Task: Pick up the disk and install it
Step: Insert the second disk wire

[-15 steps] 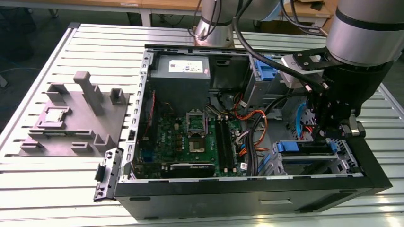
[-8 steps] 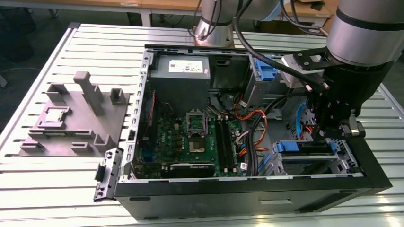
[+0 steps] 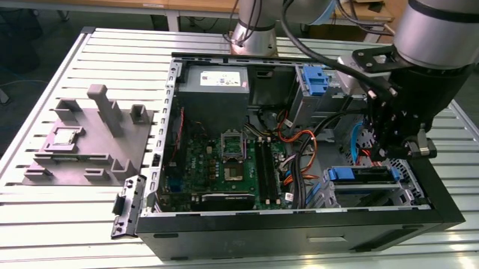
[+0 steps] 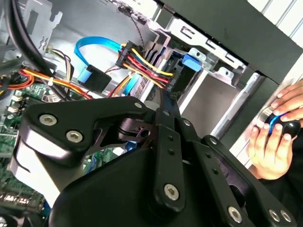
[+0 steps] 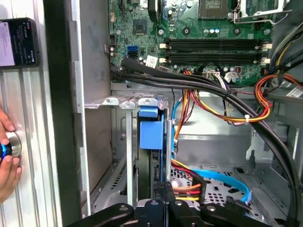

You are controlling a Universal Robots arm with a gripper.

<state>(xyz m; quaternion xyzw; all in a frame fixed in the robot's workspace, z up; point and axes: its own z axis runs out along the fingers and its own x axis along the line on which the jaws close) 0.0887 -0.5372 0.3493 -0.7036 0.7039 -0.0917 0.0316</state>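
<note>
- While the gripper (image 3: pixel 404 148) hangs inside the open computer case (image 3: pixel 299 224) at the exterior view's right, the disk (image 3: pixel 359 175) sits in the drive bay just below it, near the front wall.
- The fingers are closed.
- In the first wrist view the disk (image 5: pixel 150 135) stands edge-on between bay rails; pressing should stay square to them.
- Mind the cables (image 5: pixel 199 92) crowding beside the bay.
</note>
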